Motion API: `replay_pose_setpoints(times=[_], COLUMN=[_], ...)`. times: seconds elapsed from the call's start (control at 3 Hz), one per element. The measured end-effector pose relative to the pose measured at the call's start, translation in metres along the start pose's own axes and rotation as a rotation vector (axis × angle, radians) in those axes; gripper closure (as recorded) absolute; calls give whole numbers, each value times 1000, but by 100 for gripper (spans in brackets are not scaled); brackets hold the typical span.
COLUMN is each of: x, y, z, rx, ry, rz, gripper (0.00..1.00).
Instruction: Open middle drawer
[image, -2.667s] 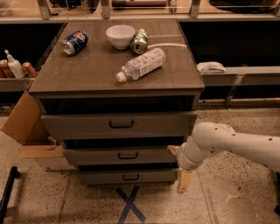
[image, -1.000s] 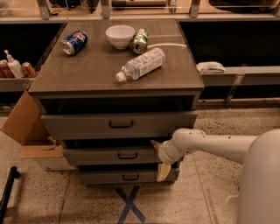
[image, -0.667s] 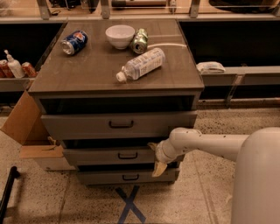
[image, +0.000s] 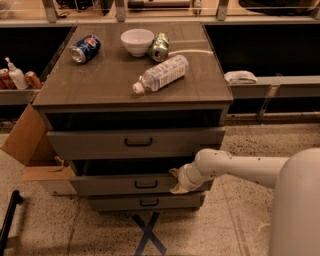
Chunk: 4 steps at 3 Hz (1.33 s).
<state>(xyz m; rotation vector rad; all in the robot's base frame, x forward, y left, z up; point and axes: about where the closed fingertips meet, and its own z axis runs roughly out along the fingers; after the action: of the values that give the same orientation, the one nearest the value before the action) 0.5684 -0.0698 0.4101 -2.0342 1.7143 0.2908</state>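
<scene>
Cabinet stood mid-frame, middle drawer (image: 105, 184) low centre. My gripper (image: 175, 181) sat just right of its handle (image: 146, 184), fingers on the drawer's front; I'd keep them there and keep pulling straight.

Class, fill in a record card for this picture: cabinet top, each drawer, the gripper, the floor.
Cabinet top: blue can, white bowl, green can, plastic bottle on its side.
Top drawer: tallest front, black handle.
Middle drawer: small black bar handle at centre; pulled out a little.
Bottom drawer: shortest front.
Gripper: at the middle drawer's front, right of its handle.
Floor: cardboard box left of the cabinet; blue tape X in front.
</scene>
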Motion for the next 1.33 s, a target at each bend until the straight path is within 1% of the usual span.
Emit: replay_pose_setpoints(times=[0.33,0.67,1.0,1.33], x=[-3,-7,-7,-8], y=[-1,-3,-3,-2], z=[-5,-13,-14,-12], rx=[0,0,0,-4], ry=[0,0,0,-2], rz=[0,0,0,-1], gripper=[89,100,84,60])
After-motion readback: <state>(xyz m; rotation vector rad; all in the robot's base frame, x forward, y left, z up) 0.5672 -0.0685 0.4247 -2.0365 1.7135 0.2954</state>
